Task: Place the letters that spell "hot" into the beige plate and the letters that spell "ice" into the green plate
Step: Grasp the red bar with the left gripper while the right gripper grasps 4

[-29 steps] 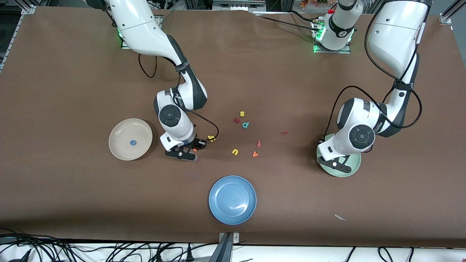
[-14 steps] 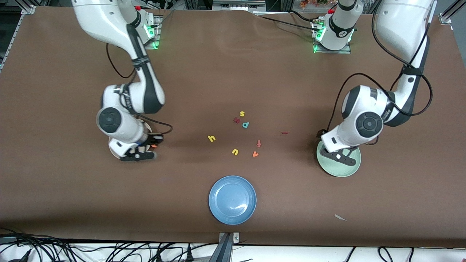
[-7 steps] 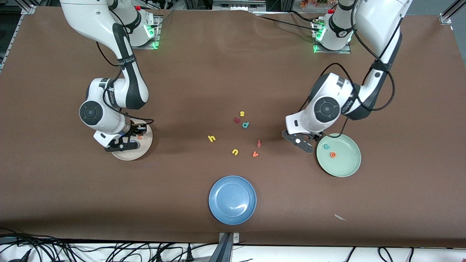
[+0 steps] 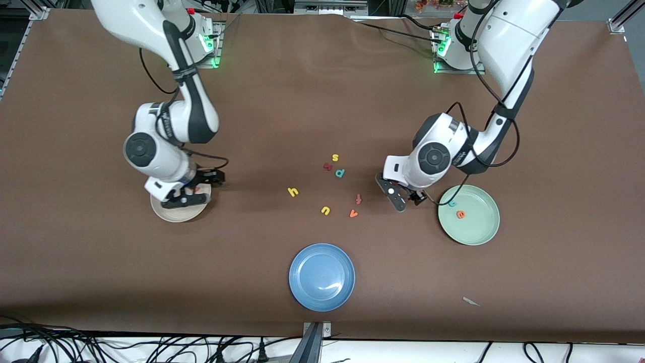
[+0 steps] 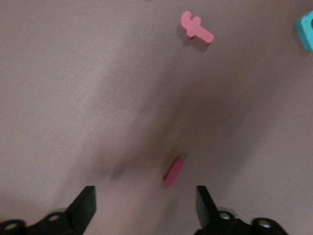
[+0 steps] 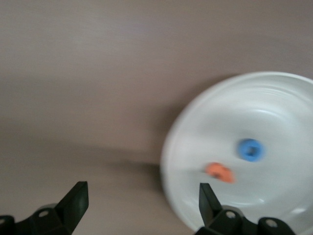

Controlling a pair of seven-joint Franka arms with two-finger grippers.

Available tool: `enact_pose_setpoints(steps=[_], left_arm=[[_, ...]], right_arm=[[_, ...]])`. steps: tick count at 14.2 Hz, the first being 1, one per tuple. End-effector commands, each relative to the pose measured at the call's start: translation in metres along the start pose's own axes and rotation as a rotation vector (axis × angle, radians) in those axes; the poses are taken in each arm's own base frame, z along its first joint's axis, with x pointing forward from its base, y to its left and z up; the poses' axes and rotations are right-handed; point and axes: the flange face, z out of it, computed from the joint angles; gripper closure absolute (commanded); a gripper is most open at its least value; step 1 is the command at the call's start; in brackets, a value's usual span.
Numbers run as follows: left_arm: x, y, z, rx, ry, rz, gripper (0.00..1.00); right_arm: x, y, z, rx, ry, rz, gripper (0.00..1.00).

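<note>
Since two seconds ago the right claw (image 6: 139, 205) has left the yellow h (image 4: 293, 191) and carried the orange t (image 6: 219, 172) to the beige plate (image 4: 174, 216). The t now lies in that plate beside the blue o (image 6: 251, 149), and the right claw, spread wide, has drawn off its rim. The left claw (image 5: 145, 205) has moved from over the green plate (image 4: 481, 229), uncovering the teal c (image 4: 452, 203) and orange e (image 4: 460, 214). It now stands spread over the dark red i (image 5: 172, 172) on the tabletop (image 4: 322, 101).
</note>
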Motion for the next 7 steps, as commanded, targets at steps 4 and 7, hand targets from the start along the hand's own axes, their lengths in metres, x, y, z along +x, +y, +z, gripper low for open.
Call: enact_pose_setpoints(steps=[4,7], left_arm=[[-0.002,0.015,0.03,0.048,0.018,0.098,0.24],[-0.003,0.024,0.029,0.043,0.014,0.112,0.26]], right_arm=[[0.011,-0.102,-0.003,0.039,0.03,-0.124,0.0],[0.02,-0.137,0.007,0.036,0.044,-0.133,0.0]])
